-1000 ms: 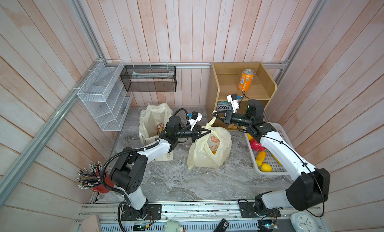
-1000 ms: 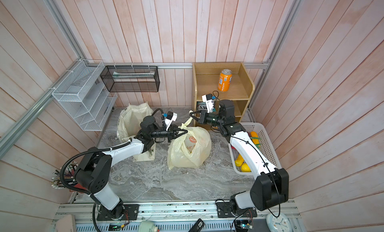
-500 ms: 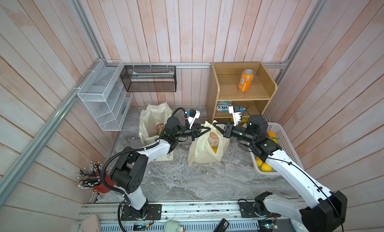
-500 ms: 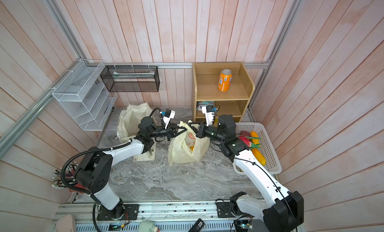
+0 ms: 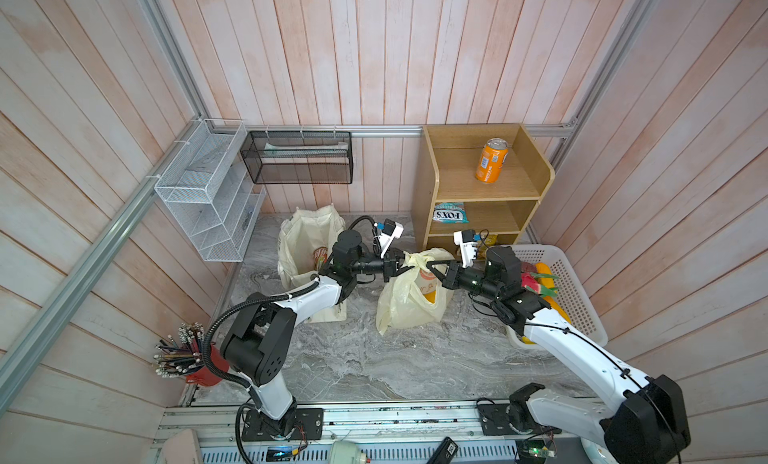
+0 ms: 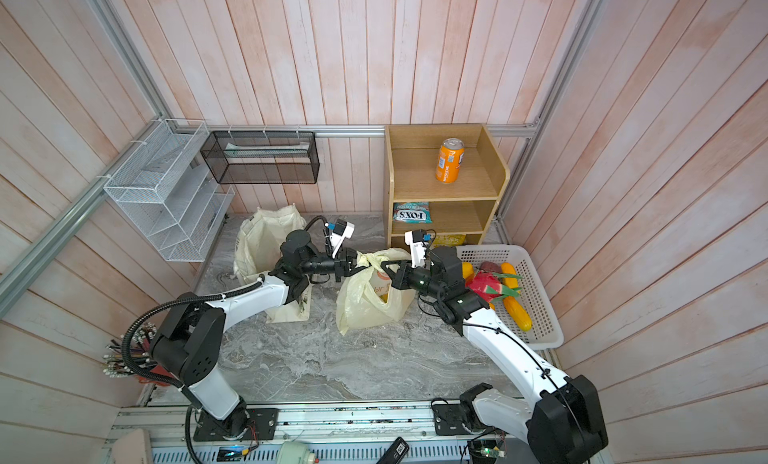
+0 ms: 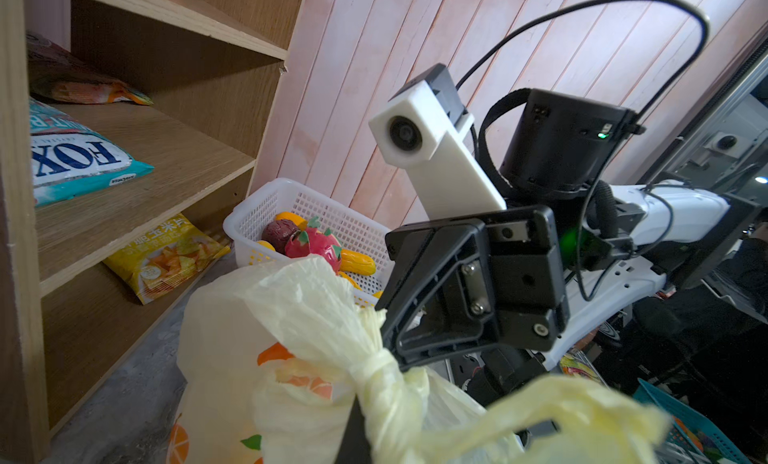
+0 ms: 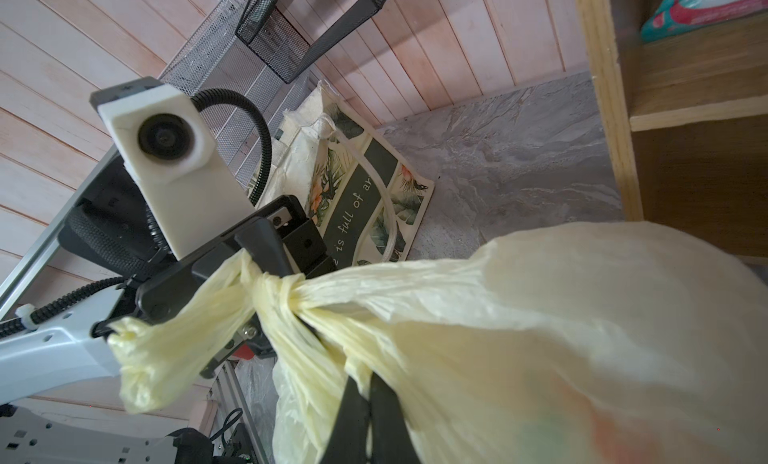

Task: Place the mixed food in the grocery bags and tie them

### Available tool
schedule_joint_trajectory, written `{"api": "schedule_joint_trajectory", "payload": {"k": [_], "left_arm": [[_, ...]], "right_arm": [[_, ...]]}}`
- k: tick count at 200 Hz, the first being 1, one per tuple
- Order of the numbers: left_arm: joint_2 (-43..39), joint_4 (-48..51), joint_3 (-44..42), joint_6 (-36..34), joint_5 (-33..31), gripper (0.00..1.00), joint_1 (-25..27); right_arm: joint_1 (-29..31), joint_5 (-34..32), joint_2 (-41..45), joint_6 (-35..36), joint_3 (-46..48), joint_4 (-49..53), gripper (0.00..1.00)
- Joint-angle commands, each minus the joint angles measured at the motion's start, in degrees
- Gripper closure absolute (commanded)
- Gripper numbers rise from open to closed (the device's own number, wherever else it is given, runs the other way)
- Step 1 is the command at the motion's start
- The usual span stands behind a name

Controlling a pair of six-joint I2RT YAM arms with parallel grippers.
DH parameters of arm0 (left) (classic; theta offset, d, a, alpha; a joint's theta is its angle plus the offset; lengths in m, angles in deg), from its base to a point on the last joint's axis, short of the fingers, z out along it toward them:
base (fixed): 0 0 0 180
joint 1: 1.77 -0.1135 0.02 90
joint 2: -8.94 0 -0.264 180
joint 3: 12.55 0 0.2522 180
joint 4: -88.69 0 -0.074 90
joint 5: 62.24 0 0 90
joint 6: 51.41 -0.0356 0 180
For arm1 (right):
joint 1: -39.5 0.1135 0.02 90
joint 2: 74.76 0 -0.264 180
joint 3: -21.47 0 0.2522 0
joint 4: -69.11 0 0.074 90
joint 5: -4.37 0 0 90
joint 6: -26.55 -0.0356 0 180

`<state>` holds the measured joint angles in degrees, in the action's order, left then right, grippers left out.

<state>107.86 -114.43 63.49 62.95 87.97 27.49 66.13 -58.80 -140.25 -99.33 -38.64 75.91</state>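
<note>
Left gripper (image 5: 400, 263) was clenched on one twisted handle (image 8: 232, 283) of the cream plastic bag (image 5: 409, 308). Opposite it, the right gripper (image 5: 433, 269) was clenched on the other, with a knot (image 8: 282, 291) drawn between them. The bag stood on the bench (image 5: 374, 358) just in front of the wooden shelf (image 5: 478, 187). The canvas tote (image 5: 301, 237) stood left of the shelf, and the white basket (image 5: 582, 299) of toy fruits (image 6: 517, 314) right of it. The bag's contents looked orange but were too blurred to name.
</note>
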Motion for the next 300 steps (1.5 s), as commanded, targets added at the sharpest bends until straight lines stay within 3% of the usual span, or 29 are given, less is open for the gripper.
{"api": "schedule_joint_trajectory", "payload": {"k": [1, 74, 110, 170, 246, 300], "left_arm": [[0.3, 1.56, 3.02, -2.02, 4.86, 1.0, -0.86], [1.28, 8.52, 6.16, -3.27, 11.35, 0.77, -0.94], [1.9, 12.15, 7.59, -4.77, 13.32, 0.73, -1.02], [2.47, 8.74, 7.68, -2.6, 10.84, 0.68, -0.78], [2.46, 7.76, 6.63, -3.55, 3.21, 0.69, 0.27], [1.13, 8.47, 6.03, -5.71, -2.47, 1.0, 0.97]], "right_arm": [[-0.44, -1.42, 0.37, -0.63, 1.69, 0.36, 1.0], [-0.44, 0.01, -1.4, -1.04, 1.01, -0.6, 1.0], [-0.44, 0.15, -2.12, -0.86, 0.13, -0.55, 1.0], [0.8, 2.52, -2.88, -0.51, -0.06, -1.65, 1.0], [2.02, 1.3, -2.43, -0.73, 0.73, -1.54, 1.0], [2.15, 1.47, -2.2, -1.54, 1.6, -1.92, 1.0]]}}
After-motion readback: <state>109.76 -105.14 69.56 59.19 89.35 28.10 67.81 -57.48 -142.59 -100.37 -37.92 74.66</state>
